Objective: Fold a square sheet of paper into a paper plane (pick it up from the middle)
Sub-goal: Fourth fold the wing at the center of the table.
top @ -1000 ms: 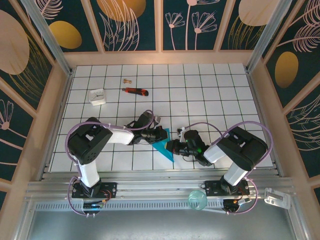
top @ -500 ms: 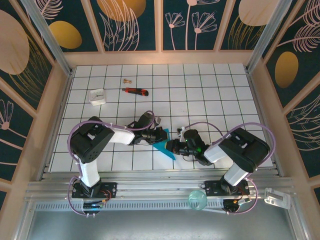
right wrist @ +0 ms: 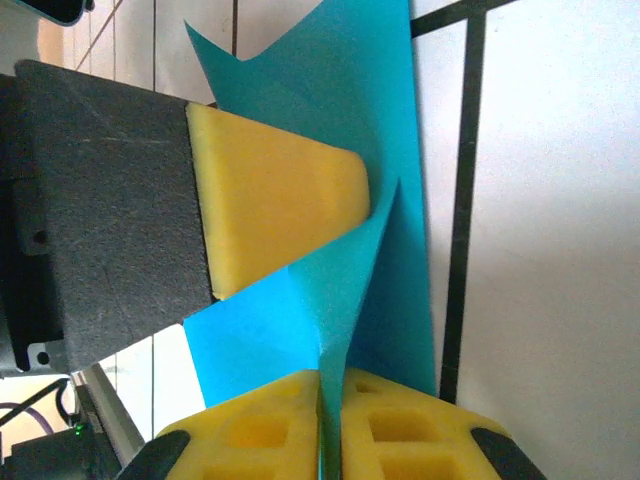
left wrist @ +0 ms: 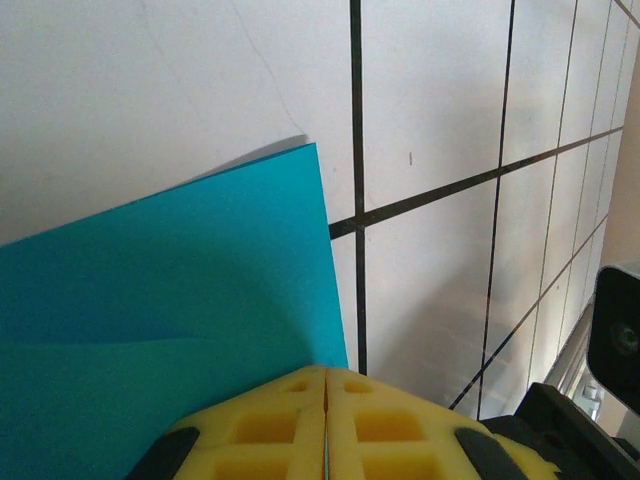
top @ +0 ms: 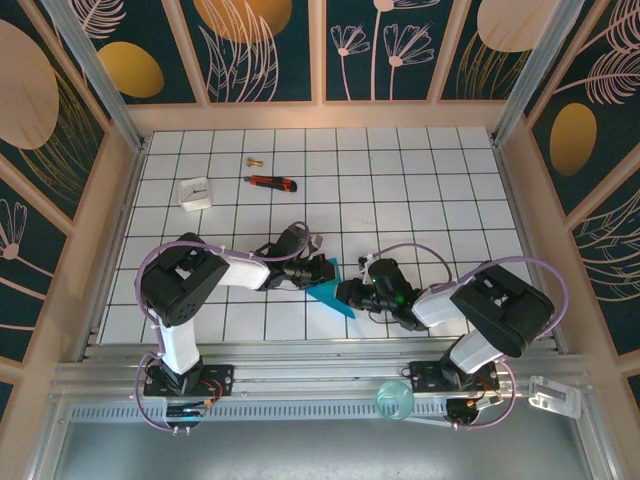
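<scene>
Right wrist, creased teal paper (right wrist: 390,130), raised fold pinched in right jaws, left jaws resting on the paper

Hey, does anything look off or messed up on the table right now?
Only the teal paper: it isn't lying flat. One flap stands up in a slanted ridge, pinched by the right hand, with the left hand resting on the paper beside it. Nothing looks torn or spilled.

No legible text, label, brand, number or sign on any surface in view.
</scene>
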